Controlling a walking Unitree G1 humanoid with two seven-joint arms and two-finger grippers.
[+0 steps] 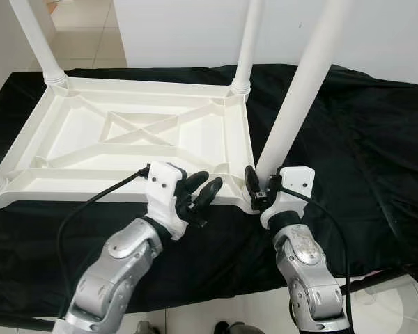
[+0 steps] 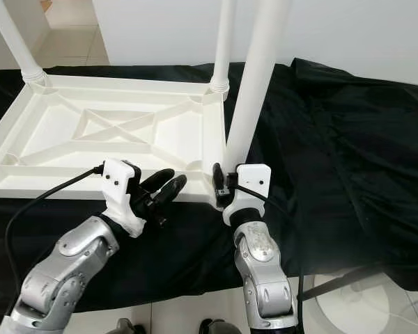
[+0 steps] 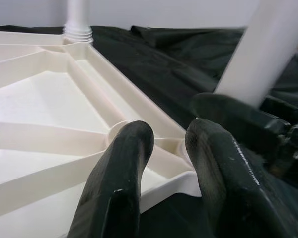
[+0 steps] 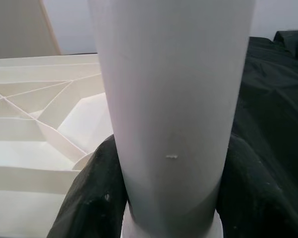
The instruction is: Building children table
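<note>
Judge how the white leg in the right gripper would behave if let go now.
The leg looks stiff, smooth and probably slippery. It leans and seems only loosely seated at the tabletop corner, so it might tip. The right gripper fingers clamp its base.

The setting appears to be an indoor room of a home or plain test space, though the evidence is limited. Indicators are a pale tiled floor with visible grout lines, a bare white wall behind the work area, and a work surface draped in a loose, wrinkled black cloth rather than a fixed bench. A white plastic tabletop lies upside down on that cloth with white legs standing up from its corners, which suits household furniture assembly.
</note>
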